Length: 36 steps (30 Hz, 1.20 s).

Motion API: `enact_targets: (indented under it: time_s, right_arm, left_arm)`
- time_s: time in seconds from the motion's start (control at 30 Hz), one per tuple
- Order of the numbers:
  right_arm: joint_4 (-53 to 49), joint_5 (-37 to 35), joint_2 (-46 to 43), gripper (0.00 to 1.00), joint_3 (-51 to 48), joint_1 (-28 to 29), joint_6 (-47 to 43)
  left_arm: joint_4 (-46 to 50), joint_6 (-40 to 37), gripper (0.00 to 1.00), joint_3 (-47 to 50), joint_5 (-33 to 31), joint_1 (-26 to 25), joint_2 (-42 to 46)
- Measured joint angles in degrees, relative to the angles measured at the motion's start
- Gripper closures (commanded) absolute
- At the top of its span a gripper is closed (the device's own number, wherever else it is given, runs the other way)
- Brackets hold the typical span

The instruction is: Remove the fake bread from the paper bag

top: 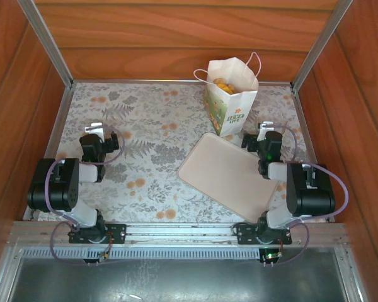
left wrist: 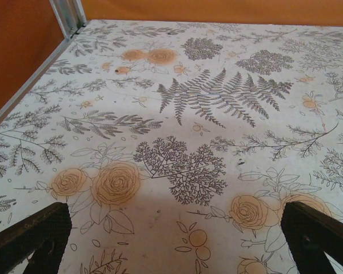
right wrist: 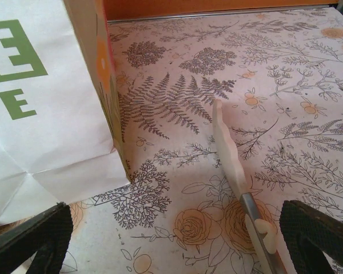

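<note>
The paper bag (top: 233,100) stands upright at the back of the table, right of centre, cream with green print and thin cord handles. Golden-brown fake bread (top: 224,85) shows in its open top. My right gripper (top: 265,134) sits just right of the bag's base, open and empty. In the right wrist view the bag (right wrist: 40,114) is at the left, ahead of the right gripper (right wrist: 177,245), whose dark fingers (right wrist: 37,237) stand wide apart. My left gripper (top: 94,133) rests at the left, far from the bag. In its wrist view the left gripper (left wrist: 177,245) is open over bare cloth.
A flat pinkish-beige tray (top: 230,173) lies in front of the bag, beside the right arm. A pale toy knife (right wrist: 228,148) with a serrated blade lies on the floral cloth (left wrist: 206,97) right of the bag. Wooden walls and metal rails (top: 47,44) enclose the table.
</note>
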<state>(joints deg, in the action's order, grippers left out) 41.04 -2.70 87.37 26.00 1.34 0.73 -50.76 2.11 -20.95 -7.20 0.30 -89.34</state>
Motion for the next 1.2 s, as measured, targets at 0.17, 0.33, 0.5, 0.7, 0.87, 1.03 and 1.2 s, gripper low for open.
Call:
enact_targets:
  time_s: [0.17,0.33,0.5,0.7,0.87,1.03,1.2]
  right_arm:
    - [0.0,0.0,0.0,0.0,0.0,0.0,0.0]
    - [0.0,0.0,0.0,0.0,0.0,0.0,0.0]
    - [-0.1,0.0,0.0,0.0,0.0,0.0,0.0]
    - [-0.3,0.0,0.0,0.0,0.0,0.0,0.0]
    - [-0.3,0.0,0.0,0.0,0.0,0.0,0.0]
    - [-0.3,0.2,0.0,0.0,0.0,0.0,0.0]
    - [0.2,0.8,-0.2,0.0,-0.2,0.0,0.0]
  left_arm:
    - [0.0,0.0,0.0,0.0,0.0,0.0,0.0]
    - [0.0,0.0,0.0,0.0,0.0,-0.1,0.0]
    - [0.0,0.0,0.0,0.0,0.0,-0.1,0.0]
    - [0.0,0.0,0.0,0.0,0.0,-0.1,0.0]
    - [0.0,0.0,0.0,0.0,0.0,-0.1,0.0]
    - [0.0,0.0,0.0,0.0,0.0,-0.1,0.0]
    - [0.0,0.2,0.0,0.1,-0.6,-0.1,0.4]
